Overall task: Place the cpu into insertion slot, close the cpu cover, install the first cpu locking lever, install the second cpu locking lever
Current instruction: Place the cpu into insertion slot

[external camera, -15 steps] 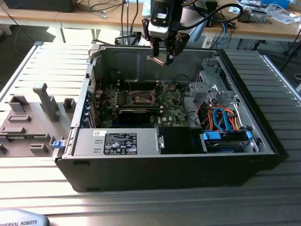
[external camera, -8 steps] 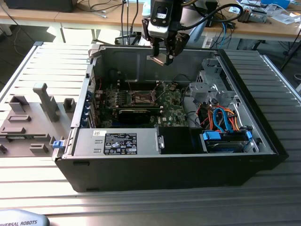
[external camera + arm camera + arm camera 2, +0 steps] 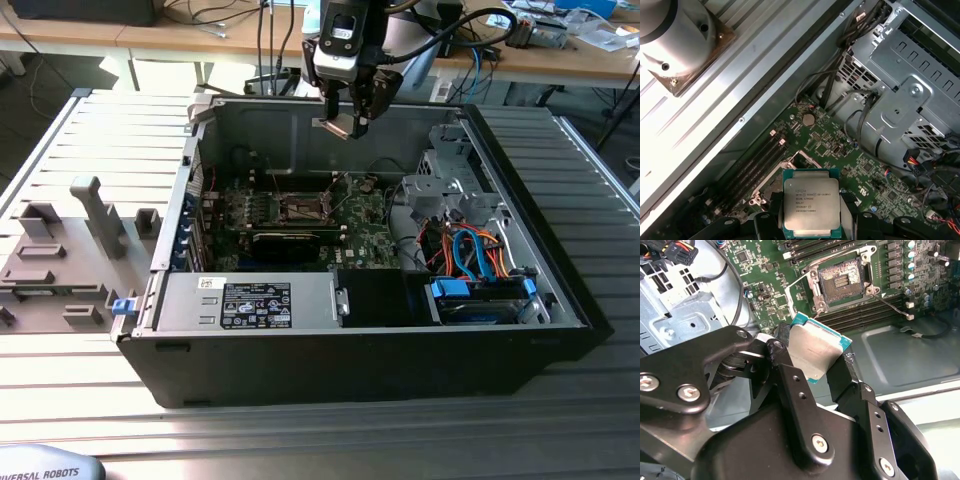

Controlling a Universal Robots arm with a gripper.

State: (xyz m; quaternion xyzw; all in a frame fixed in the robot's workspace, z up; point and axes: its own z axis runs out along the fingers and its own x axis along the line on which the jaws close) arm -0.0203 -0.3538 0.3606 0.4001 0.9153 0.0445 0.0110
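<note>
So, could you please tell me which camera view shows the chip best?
The first wrist view: the chip faces the camera squarely. The second wrist view shows it tilted between the jaws; the exterior view shows it small, above the computer case.

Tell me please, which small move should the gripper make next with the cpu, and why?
Probably lower it toward the open socket. The gripper holds the cpu by two opposite edges, high above the motherboard, and the socket looks empty, so the chip is not yet seated.

Lines of fine print cover the cpu [image 3: 811, 202].
</note>
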